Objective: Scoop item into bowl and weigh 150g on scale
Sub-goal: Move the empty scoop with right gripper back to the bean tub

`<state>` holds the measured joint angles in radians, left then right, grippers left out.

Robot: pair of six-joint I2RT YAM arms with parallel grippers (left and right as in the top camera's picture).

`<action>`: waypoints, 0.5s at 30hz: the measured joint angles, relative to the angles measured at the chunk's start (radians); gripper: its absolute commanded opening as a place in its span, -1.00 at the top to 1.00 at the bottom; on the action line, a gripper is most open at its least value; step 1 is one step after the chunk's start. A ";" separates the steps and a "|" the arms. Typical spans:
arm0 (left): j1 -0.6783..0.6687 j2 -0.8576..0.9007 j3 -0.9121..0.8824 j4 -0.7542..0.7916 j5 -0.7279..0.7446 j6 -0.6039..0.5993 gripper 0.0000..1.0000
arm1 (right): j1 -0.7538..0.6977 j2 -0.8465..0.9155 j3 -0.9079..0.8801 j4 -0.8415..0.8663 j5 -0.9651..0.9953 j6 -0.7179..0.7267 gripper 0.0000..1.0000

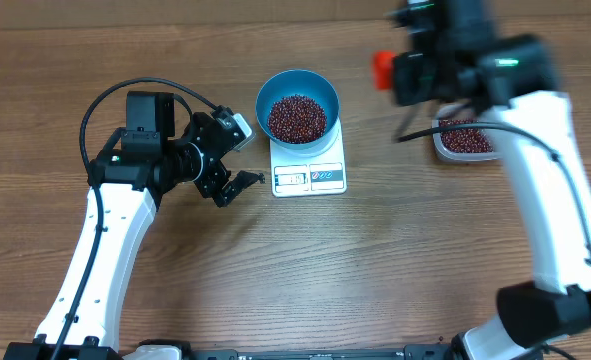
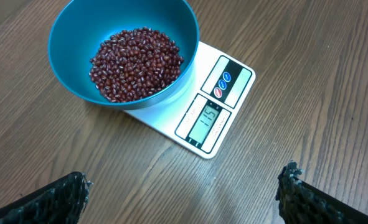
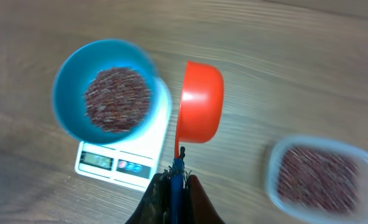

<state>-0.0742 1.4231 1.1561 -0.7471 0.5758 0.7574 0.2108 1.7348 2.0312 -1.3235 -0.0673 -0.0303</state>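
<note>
The beans (image 2: 136,62) are heaped in the blue bowl (image 2: 65,37) on the scale (image 2: 215,118). Loose and prone to rolling, they are best moved by the scoop (image 3: 201,102), whose handle is pinched by the right end effector (image 3: 177,177). The left end effector (image 1: 240,155) is spread, empty.

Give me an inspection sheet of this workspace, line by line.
Surface: wooden table, no spilled beans seen.
Job's things: blue bowl of red-brown beans sits on white scale; clear tub of more beans lies on the right arm's side.
Clutter: nothing seen.
Grippers: left gripper open, empty, near the scale; right gripper shut on the handle of the orange scoop.
Cables: black cables run along both arms.
Surroundings: nothing seen.
</note>
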 measured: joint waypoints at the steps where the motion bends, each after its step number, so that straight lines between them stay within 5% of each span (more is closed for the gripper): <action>1: 0.000 0.000 0.000 0.000 0.000 0.000 -0.99 | -0.034 -0.010 0.002 -0.014 -0.013 0.000 0.92; 15: 0.000 0.000 0.000 0.000 0.000 0.000 -0.99 | -0.446 -0.022 -0.122 -0.074 -0.079 -0.023 0.93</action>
<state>-0.0742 1.4231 1.1561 -0.7471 0.5758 0.7574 -0.2356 1.7130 1.9087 -1.3979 -0.1459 -0.0528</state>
